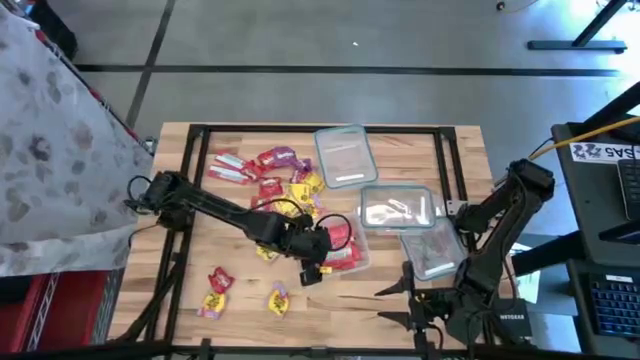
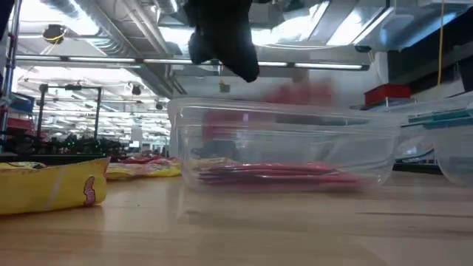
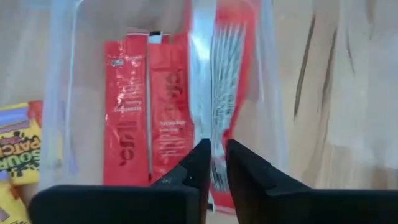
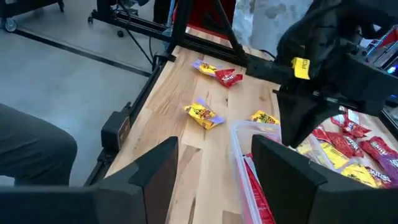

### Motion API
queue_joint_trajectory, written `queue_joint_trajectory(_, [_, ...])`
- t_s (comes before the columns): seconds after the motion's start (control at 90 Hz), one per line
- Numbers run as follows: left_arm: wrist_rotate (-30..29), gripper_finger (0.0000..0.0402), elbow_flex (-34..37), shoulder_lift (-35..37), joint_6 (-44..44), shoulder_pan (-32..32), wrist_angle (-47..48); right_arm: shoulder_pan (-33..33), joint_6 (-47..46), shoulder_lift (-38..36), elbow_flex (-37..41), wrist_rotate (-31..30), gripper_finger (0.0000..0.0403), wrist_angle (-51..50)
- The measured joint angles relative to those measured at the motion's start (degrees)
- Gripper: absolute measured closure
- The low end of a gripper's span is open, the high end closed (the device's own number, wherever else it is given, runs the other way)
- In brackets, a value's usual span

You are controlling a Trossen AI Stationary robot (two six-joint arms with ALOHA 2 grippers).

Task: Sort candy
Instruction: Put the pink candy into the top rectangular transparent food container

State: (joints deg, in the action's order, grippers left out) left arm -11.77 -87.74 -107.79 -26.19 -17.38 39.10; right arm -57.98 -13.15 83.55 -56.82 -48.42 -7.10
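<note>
The candy is small flat packets. Red and yellow ones lie loose in a heap (image 1: 272,178) on the wooden table, and two yellow ones (image 1: 215,290) lie nearer the front. A clear tub (image 2: 288,148) holds flat red packets (image 3: 146,106). My left gripper (image 3: 216,163) hangs over this tub, shut on one more red packet (image 3: 217,74). My right gripper (image 4: 214,168) waits open near the table's front edge, right of the tub, with nothing between its fingers. My left gripper pinches a red packet between its two fingers, at its crimped edge (image 3: 216,146). The fingers come from above, pointing down into the tub. The packet is blurred and hangs above the red packets on the tub's floor; in the low view it shows just above the rim (image 2: 303,92).
Three more clear containers or lids lie to the right and behind: one at the far middle (image 1: 345,155), one at the right (image 1: 398,208), one nearer the front (image 1: 432,250). A dark frame rail (image 1: 190,170) runs along the table. Bare wood lies at the front middle.
</note>
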Motion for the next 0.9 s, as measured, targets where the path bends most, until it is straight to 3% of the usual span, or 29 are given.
queue_joint_trajectory(0.211, [-3.06, 0.0325, -0.58, 0.65, 0.02, 1.00, 3.46, -0.02, -0.02, 0.00, 0.00, 0.02, 0.0210, -0.05])
queue_joint_trajectory(0.367, [-12.98, 0.0335, -7.50, 0.87, -1.45, 0.91, 21.67, -0.02, -0.03, 0.00, 0.00, 0.02, 0.0210, -0.35])
queue_joint_trajectory(0.522, [-17.90, 0.0344, -12.84, 0.98, -5.97, 3.88, 42.21, -0.04, -0.02, 0.00, 0.00, 0.02, 0.0210, -0.32])
queue_joint_trajectory(0.622, [-18.12, 0.0345, -12.77, 0.98, -8.19, 8.30, 51.40, -0.04, -0.18, 0.00, 0.00, 0.04, 0.0210, -0.24])
queue_joint_trajectory(0.9, [-11.91, 0.0314, -1.60, 1.54, 4.31, 24.81, 50.80, -0.13, -0.59, 0.02, 0.00, 2.55, 0.0210, -0.53])
